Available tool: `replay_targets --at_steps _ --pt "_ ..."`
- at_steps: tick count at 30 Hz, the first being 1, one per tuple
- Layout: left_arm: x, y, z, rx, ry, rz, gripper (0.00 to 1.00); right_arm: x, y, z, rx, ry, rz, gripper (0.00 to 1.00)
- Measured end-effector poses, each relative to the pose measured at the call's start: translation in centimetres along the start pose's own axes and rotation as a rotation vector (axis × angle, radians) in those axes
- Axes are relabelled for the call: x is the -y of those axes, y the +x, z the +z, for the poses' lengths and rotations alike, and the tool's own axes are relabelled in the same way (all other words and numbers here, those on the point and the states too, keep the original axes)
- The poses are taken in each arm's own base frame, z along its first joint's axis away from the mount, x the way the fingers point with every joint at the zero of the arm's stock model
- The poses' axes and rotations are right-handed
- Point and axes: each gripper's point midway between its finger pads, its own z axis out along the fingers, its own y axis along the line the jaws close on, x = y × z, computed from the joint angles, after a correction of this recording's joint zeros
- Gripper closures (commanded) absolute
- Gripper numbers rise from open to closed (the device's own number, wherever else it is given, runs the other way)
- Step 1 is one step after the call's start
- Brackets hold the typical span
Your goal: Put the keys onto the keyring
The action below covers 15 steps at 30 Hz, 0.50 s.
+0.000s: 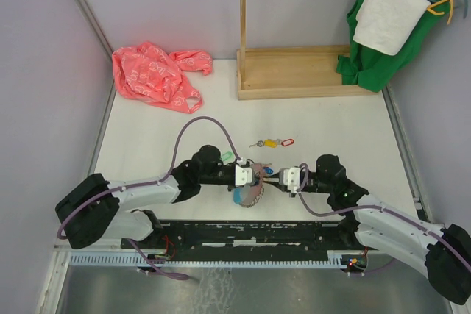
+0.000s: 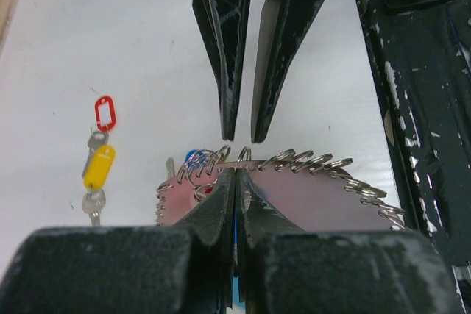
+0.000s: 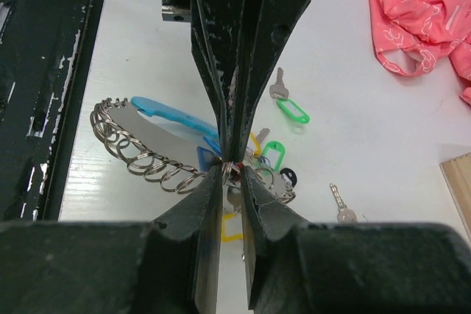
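top external: high and behind both arms, tilted down and forward; far off, takes in the whole table.
left wrist: low, right behind the left gripper, looking along its fingers at the right gripper; very close.
right wrist: low, behind its own fingers, facing the opposite way; very close.
wrist pair: head-on to each other.
shared by all: keyring between the fingertips, black plate at the table's near edge.
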Motion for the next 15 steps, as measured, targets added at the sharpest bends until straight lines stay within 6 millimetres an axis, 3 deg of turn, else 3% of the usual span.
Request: replay_targets --at_steps 6,15 --pt "0.2 1.5 -0.3 -0.099 0.004 -0.057 0.97 0.3 -0.6 -0.1 -0.026 -0.017 0.017 0.70" --pt "-0.7 0.9 -0.3 -0.150 -0.007 -0.112 0.97 0.1 0.7 -0.1 -0.104 -0.031 0.081 0.65"
